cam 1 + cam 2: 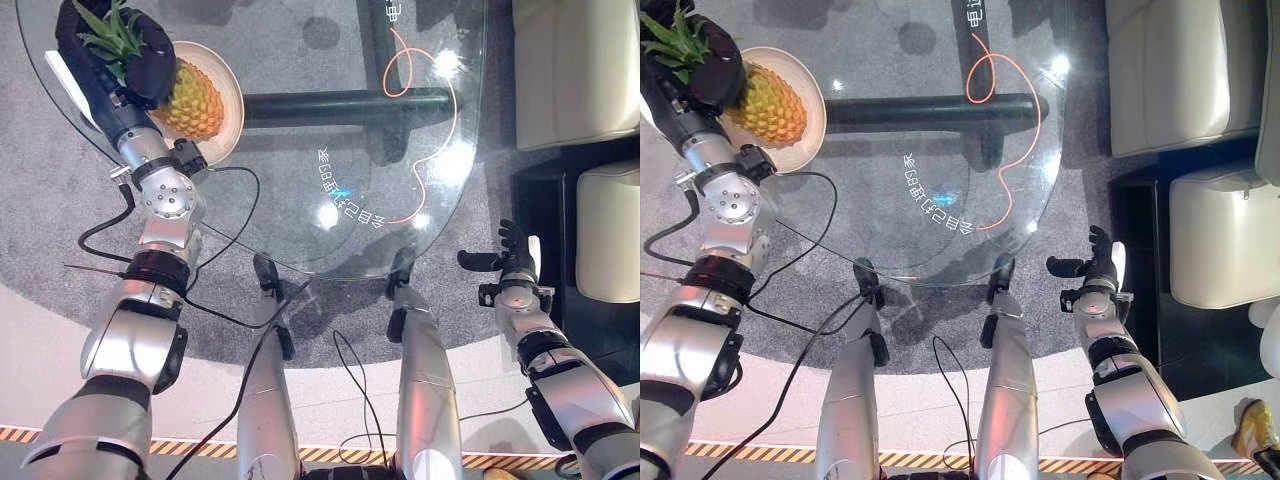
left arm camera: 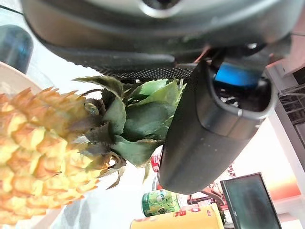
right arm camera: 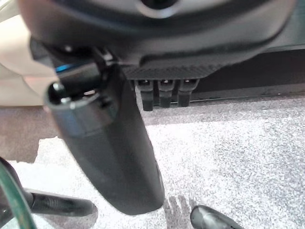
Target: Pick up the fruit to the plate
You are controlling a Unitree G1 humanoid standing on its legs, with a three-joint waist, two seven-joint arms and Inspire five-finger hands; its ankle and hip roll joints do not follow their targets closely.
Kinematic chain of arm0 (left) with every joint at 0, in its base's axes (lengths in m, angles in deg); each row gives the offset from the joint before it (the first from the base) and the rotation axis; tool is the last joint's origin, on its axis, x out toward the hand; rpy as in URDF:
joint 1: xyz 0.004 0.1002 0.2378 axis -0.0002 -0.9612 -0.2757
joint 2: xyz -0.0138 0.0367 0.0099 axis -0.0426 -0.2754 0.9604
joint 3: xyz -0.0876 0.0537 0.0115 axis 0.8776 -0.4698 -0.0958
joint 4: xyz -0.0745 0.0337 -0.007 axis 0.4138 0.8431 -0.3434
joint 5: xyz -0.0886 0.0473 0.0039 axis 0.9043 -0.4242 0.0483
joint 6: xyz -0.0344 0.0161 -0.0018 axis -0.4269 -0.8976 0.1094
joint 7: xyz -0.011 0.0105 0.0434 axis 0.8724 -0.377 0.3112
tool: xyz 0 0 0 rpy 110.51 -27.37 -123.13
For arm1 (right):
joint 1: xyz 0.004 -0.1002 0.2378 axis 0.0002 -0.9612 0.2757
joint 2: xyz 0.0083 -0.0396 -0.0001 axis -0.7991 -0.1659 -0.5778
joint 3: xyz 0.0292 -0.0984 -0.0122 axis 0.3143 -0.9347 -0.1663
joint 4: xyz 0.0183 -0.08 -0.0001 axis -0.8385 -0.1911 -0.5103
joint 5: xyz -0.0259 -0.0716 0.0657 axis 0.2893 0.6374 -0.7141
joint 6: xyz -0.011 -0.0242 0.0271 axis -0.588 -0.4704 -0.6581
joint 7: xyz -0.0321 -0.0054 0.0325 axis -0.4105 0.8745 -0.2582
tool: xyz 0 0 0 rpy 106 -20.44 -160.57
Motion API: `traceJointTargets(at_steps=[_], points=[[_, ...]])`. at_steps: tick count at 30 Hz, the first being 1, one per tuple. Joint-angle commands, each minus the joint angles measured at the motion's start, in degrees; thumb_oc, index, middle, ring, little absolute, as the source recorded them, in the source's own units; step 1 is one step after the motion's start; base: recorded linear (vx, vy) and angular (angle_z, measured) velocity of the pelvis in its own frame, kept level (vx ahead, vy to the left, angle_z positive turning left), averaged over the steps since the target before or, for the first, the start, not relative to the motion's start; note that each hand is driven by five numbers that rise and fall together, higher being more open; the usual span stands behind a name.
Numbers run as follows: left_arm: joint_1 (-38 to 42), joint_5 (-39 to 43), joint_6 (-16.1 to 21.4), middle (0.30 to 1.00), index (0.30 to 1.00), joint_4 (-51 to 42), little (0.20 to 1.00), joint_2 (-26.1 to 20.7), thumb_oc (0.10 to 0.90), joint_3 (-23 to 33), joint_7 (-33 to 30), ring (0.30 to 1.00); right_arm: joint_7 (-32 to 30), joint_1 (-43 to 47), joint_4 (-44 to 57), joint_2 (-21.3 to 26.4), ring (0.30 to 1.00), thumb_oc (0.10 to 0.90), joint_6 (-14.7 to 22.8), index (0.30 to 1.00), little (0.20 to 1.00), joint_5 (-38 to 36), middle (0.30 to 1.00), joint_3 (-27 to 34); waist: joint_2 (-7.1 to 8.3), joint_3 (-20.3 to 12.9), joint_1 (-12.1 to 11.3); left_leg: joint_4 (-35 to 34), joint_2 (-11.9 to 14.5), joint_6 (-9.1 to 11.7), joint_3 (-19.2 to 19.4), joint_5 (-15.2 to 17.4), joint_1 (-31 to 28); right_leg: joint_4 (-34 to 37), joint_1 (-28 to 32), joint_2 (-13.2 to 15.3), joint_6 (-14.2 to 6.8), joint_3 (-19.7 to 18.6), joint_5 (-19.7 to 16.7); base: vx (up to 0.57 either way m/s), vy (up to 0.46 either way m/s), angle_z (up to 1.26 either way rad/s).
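The left hand (image 1: 140, 55) grips the pineapple (image 1: 192, 100) by its leafy crown over the plate (image 1: 228, 85), while the right hand (image 1: 512, 258) hangs beside the glass table (image 1: 330, 150), fingers relaxed and holding nothing.

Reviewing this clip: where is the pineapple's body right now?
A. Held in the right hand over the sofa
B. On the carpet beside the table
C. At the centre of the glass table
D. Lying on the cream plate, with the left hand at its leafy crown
D: the pineapple lies on the plate, and the left hand is closed round its crown.
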State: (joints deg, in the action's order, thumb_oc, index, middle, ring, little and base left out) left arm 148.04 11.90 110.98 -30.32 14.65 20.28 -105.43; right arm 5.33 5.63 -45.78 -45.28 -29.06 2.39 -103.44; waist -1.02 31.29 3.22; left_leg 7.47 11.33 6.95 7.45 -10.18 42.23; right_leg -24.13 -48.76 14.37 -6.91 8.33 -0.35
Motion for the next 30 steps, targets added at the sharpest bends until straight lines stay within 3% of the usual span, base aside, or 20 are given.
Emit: traceJointTargets(at_steps=[1, 6, 9, 30], points=[[2.8, -3.4, 7.1, 0.613, 0.613, -4.3, 0.565, -2.5, 0.465, 2.1, 0.5, 0.613, -3.3, 0.0, -0.5, 1.6, 0.9, 0.8, 1.5, 0.9, 0.9, -0.9, 0.9, 2.4, 2.14, -1.5, -1.2, 9.5, 0.2, 1.7, -2.7, 8.5, 2.7, 4.6, 1.9, 0.8, -2.2, 1.3, -1.4, 0.0, 0.0, 0.0], [0.8, -3.3, 7.0, 0.627, 0.627, -5.8, 0.582, -1.9, 0.482, 2.6, 1.4, 0.627, -3.5, -0.6, -0.2, 1.5, 0.9, 0.8, 1.4, 0.9, 0.9, -1.1, 0.9, 2.9, 2.15, -1.5, -1.5, 9.0, 0.3, 1.7, -2.8, 8.5, 2.2, 5.0, 2.4, 1.0, -2.4, 1.5, -1.5, 0.0, 0.0, 0.0], [0.0, -3.3, 7.3, 0.9, 0.9, -6.2, 0.9, -1.8, 0.8, 2.9, 1.8, 0.9, -3.5, -0.7, -0.2, 1.6, 0.9, 0.8, 1.5, 0.9, 0.9, -1.2, 0.9, 3.0, 2.1, -1.5, -1.6, 8.9, 0.3, 1.6, -2.9, 8.4, 2.2, 5.2, 2.4, 1.1, -2.4, 1.6, -1.7, 0.0, 0.0, 0.0], [-3.4, -4.5, 8.6, 0.9, 0.9, -9.5, 0.9, -0.5, 0.8, 3.8, 1.1, 0.9, -3.7, -0.8, -0.3, 1.8, 0.9, 0.8, 1.6, 0.9, 0.9, -1.2, 0.9, 4.0, 1.58, -1.5, -2.4, 8.2, 0.0, 1.5, -2.9, 8.3, 1.2, 6.1, 3.5, 1.9, -2.9, 2.2, -2.3, 0.0, 0.0, 0.0]])
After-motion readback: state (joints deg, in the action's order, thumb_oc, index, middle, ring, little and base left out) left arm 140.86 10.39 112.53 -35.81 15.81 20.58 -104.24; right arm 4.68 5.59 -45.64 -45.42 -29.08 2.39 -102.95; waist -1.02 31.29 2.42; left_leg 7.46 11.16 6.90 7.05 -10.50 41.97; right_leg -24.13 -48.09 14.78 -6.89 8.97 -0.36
